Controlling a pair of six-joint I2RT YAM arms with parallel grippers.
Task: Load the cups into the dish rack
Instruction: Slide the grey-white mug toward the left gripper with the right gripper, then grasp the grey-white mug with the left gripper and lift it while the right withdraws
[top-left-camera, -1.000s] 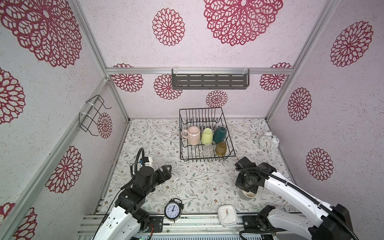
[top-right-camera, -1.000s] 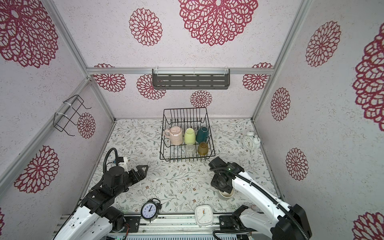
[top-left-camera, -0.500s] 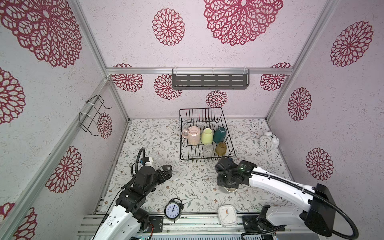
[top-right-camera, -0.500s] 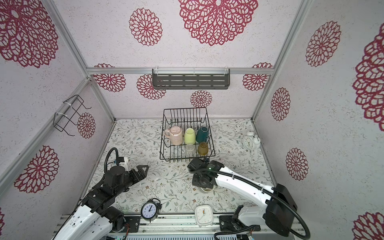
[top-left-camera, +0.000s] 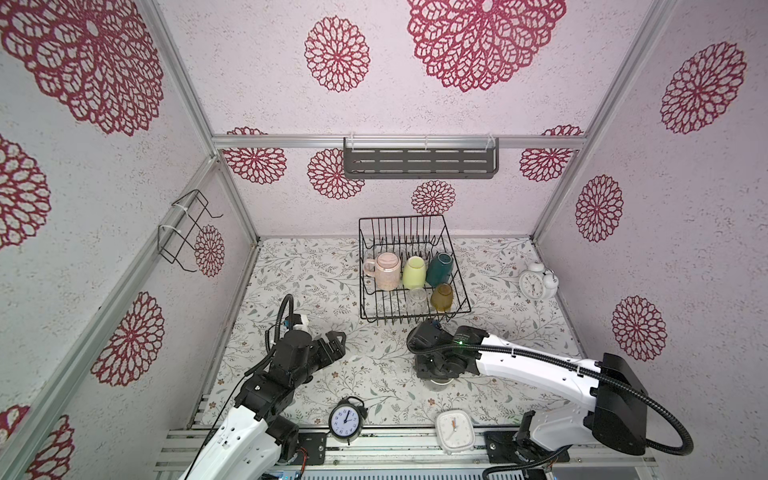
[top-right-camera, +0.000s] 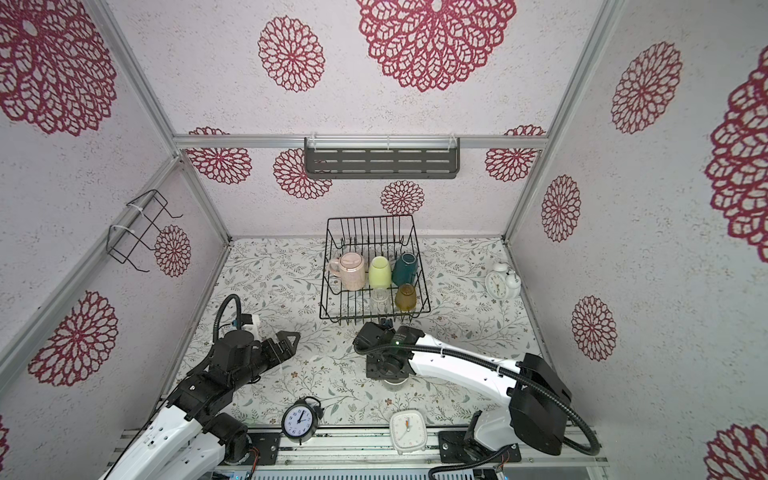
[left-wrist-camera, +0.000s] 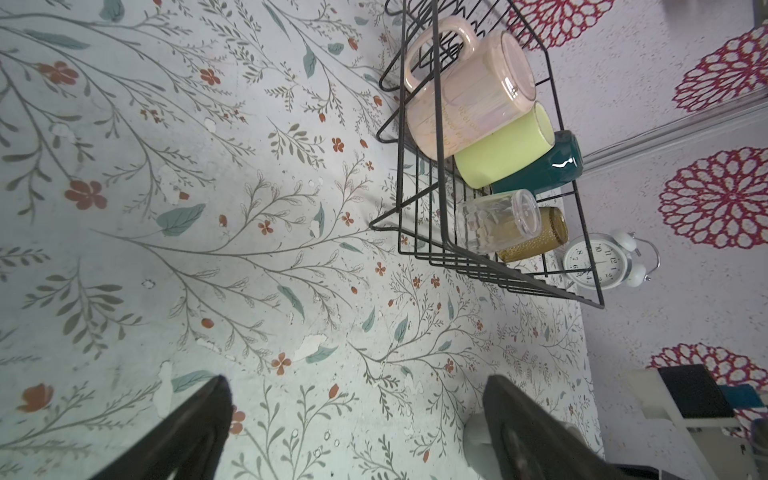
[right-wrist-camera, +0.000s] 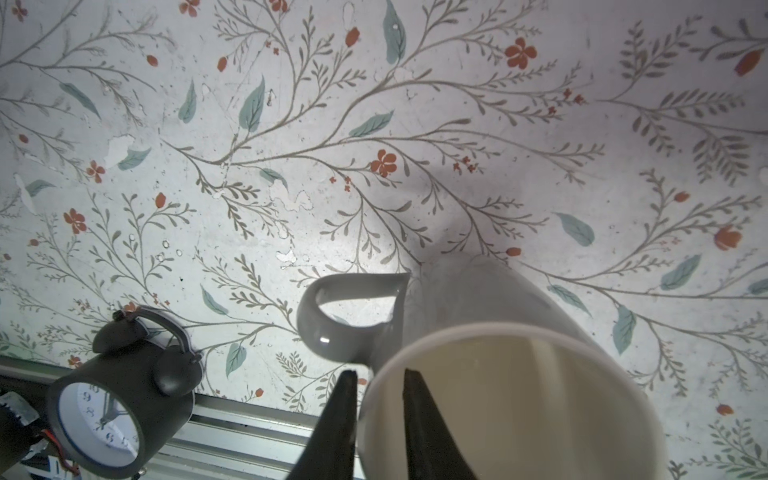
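The black wire dish rack (top-left-camera: 415, 318) (top-right-camera: 374, 316) (left-wrist-camera: 498, 286) stands at the middle back. In it lie a pink mug (top-left-camera: 386, 270), a yellow-green mug (top-left-camera: 414, 272), a teal mug (top-left-camera: 442, 268), a clear glass (top-left-camera: 417, 299) and an amber tumbler (top-left-camera: 441, 297). A grey mug (right-wrist-camera: 478, 299) (top-left-camera: 436, 384) sits in front of the rack, mostly hidden under my right gripper (top-left-camera: 436, 368) (right-wrist-camera: 380, 374). That gripper straddles the mug's rim, one finger inside and one outside, with a small gap at the inner finger. My left gripper (top-left-camera: 332, 345) (left-wrist-camera: 357, 382) hovers wide open and empty over the floral mat.
A black alarm clock (top-left-camera: 345, 419) and a white square clock (top-left-camera: 455, 430) stand at the front edge. A white twin-bell clock (top-left-camera: 536, 282) is at the right wall. A small wire holder (top-left-camera: 185, 232) hangs on the left wall, a grey slotted shelf (top-left-camera: 419, 162) on the back wall.
My right arm has swung left with the grey mug, from the front right to just before the rack, and its jaws have eased apart. The left arm has not moved.
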